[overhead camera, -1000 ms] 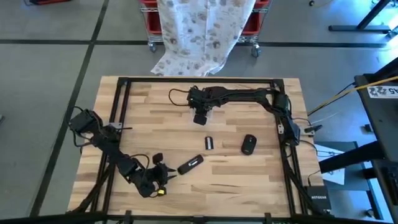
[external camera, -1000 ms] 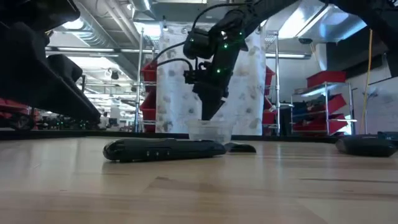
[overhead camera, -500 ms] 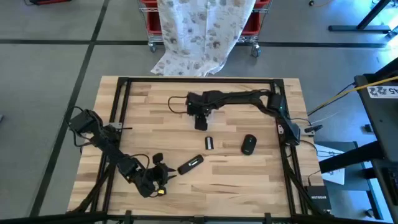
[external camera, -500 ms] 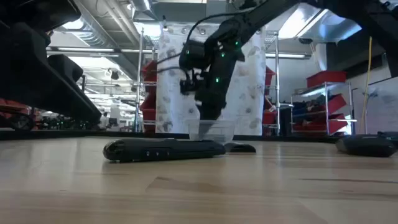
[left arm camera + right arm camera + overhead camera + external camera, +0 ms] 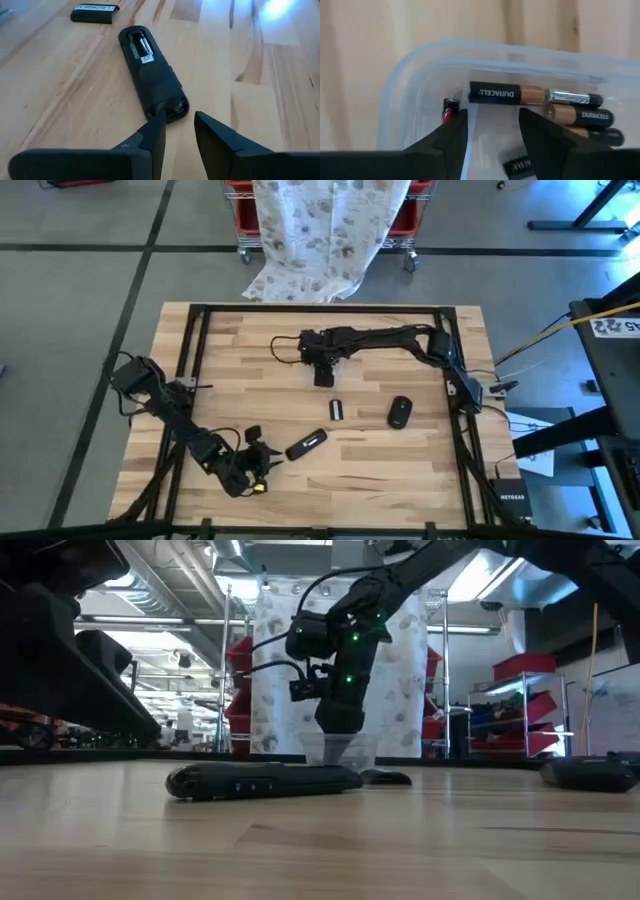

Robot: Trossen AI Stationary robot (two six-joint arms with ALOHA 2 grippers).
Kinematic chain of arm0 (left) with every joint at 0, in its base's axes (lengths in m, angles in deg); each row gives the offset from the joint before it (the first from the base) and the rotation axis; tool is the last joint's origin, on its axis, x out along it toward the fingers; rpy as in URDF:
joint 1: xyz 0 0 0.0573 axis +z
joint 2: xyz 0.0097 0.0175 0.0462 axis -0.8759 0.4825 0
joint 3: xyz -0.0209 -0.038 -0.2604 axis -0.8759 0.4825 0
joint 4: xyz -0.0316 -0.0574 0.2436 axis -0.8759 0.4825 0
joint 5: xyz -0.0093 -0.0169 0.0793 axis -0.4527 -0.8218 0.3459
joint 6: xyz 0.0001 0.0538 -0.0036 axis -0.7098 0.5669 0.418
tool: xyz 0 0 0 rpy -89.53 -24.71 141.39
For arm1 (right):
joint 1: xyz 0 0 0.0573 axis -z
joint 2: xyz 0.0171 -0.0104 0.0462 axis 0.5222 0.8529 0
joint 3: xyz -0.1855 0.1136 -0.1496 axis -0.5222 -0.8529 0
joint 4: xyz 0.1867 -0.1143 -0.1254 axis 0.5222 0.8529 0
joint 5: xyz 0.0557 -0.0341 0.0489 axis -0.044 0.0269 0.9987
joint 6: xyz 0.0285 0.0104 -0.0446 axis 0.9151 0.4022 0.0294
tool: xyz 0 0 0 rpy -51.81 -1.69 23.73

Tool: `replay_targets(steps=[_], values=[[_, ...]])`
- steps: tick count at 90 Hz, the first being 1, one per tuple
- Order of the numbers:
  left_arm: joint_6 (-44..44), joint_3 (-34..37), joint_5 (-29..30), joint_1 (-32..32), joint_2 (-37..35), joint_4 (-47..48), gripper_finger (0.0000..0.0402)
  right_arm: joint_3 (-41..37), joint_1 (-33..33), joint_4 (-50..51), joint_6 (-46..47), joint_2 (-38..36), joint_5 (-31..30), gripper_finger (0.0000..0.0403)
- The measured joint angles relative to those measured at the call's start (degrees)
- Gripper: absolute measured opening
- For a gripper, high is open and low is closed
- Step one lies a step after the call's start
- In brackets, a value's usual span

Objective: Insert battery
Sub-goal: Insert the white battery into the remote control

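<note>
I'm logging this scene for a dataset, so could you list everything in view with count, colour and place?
remote: one, black, back up with its battery bay open, near the table's front centre.
battery cover: one, black, white lettering, lying apart beyond the remote.
mouse: one, black, right of centre.
clear tub: one, transparent, far centre of the table.
batteries: at least three, black and copper, lying in the tub.
table: one, light wood, black frame.
patterned cloth: one, white, hanging beyond the table.
left gripper: open, at the remote's near end.
right gripper: open, down in the tub over the batteries.
</note>
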Motion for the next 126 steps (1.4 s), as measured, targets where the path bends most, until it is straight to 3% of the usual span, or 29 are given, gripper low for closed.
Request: replay_targets(steps=[11, 37, 74, 83, 97, 126], values=[[-0.4, 0.0, 0.0, 0.0, 0.0, 0.0, 0.0086, 0.0, 0.0, 1.0, -0.9, -2.0, 0.6, 0.0161], [-0.8, 0.0, 0.0, 0.0, 0.0, 0.2, 0.0086, 0.1, 0.0, 6.4, -6.0, -1.5, 12.7, 0.0161], [-0.9, 0.0, 0.0, 0.0, 0.0, 0.5, 0.0086, 0.5, -0.1, 3.2, -2.9, 2.6, 8.6, 0.0158], [-0.9, 0.0, 0.0, 0.0, 0.0, 0.5, 0.0086, 0.5, -0.1, 2.3, -2.8, 3.1, 8.5, 0.0127], [-0.9, 0.0, -0.1, 0.0, 0.0, 0.5, 0.0086, 0.4, -0.2, 0.5, -1.4, 3.3, 7.5, 0.002], [-1.3, 0.0, -0.1, -0.2, 0.0, 0.5, 0.0086, -0.2, 0.0, 0.5, 1.7, -1.9, 0.7, 0.0006]])
